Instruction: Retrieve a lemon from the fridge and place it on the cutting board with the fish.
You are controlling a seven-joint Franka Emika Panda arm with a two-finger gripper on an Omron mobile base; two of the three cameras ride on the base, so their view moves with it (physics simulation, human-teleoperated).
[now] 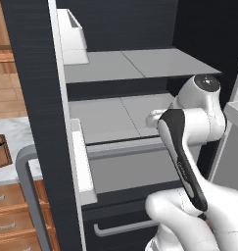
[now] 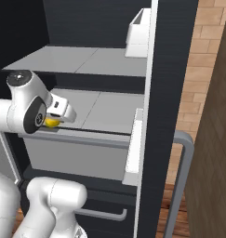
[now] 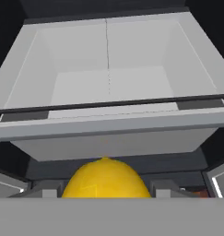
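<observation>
From the left base view I see my white arm reaching into the tall black fridge over its grey shelves; no readable writing anywhere. Right base view: my gripper is closed on the small bright yellow lemon, just above the front edge of the pale grey drawer. Hand view: the lemon's little pointed tip faces up-frame toward the drawer; can't tell its long axis.

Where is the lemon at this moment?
The lemon sits between the fingers of the gripper, seemingly held, in front of the open fridge, just above the front edge of its grey drawer.
</observation>
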